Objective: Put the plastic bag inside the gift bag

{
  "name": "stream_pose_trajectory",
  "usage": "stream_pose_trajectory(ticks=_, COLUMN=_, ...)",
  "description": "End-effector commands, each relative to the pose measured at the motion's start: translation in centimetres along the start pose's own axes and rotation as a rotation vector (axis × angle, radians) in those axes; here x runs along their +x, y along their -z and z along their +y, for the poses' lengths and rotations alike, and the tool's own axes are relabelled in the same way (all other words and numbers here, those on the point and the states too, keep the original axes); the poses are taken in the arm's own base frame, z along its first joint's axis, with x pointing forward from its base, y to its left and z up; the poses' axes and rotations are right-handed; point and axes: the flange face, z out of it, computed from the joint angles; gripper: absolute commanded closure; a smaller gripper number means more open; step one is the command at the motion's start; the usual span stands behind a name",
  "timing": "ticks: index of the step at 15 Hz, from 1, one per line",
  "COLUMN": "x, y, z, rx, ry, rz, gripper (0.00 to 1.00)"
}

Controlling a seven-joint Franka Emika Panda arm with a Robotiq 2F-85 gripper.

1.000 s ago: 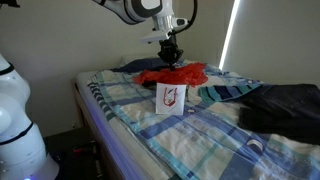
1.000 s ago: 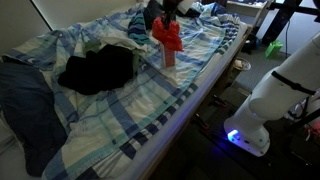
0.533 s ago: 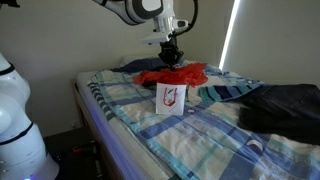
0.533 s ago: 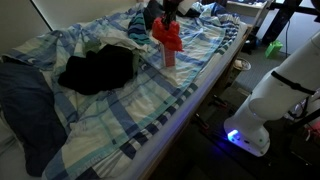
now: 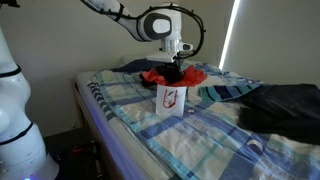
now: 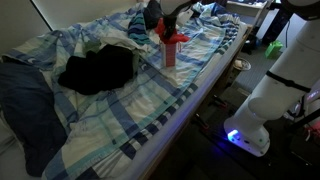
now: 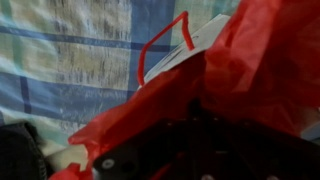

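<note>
Your gripper (image 5: 175,69) is clenched on the plastic bag (image 5: 153,75), bunched right over the gift bag (image 5: 170,98) top.

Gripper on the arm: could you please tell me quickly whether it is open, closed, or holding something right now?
Gripper: closed on the plastic bag, close to the gift bag.

Dark gripper (image 6: 167,27) pinches the crumpled bright red plastic bag (image 6: 176,38) right over the small white paper gift bag (image 6: 168,57) on the blue plaid bed (image 6: 150,110).
</note>
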Motion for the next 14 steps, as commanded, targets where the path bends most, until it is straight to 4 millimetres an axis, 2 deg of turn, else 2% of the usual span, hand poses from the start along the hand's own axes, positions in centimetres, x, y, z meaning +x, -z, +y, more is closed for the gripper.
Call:
stream_pose_trajectory(ticks=1, x=0.6, y=-1.6, z=0.2, rx=0.019, ry=0.003, rz=-0.033, gripper=1.00)
stream_pose_trajectory(ticks=5, x=0.9, y=-2.7, z=0.0, rx=0.021, ry=0.008, rz=-0.056, gripper=1.00)
stream_pose_trajectory(ticks=9, x=1.2, y=-2.8, z=-0.2, rx=0.027, ry=0.007, rz=-0.070, gripper=1.00)
stream_pose_trajectory(ticks=14, x=1.1, y=0.5, z=-0.2, rx=0.004, ry=-0.004, rz=-0.047, gripper=1.00)
